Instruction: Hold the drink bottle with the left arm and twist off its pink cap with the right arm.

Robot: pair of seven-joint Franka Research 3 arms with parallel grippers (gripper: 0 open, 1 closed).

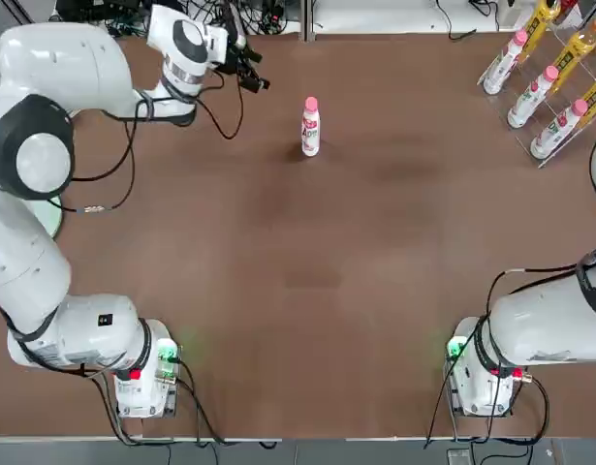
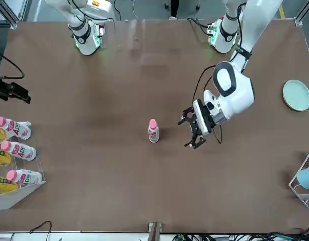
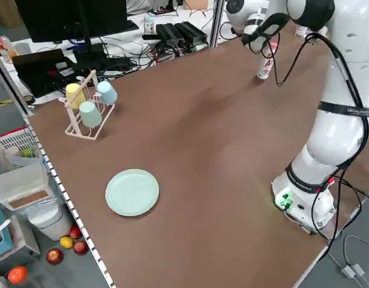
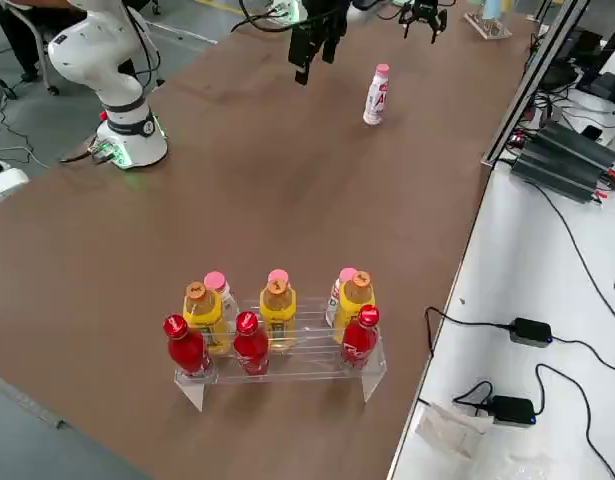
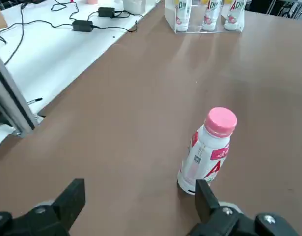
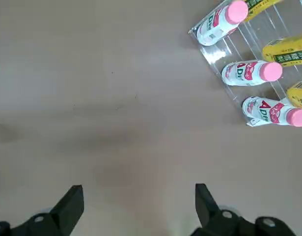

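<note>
Left end effector [image 2: 194, 131], spread wide and empty, beside upright drink bottle [image 2: 153, 131] with pink cap [image 2: 152, 122]; right end effector [image 6: 136, 209] released, idle. Could topple if clipped off-centre.

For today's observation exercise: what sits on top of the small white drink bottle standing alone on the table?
A pink cap tops the drink bottle, still on. The contents are hidden by the opaque white body.
</note>
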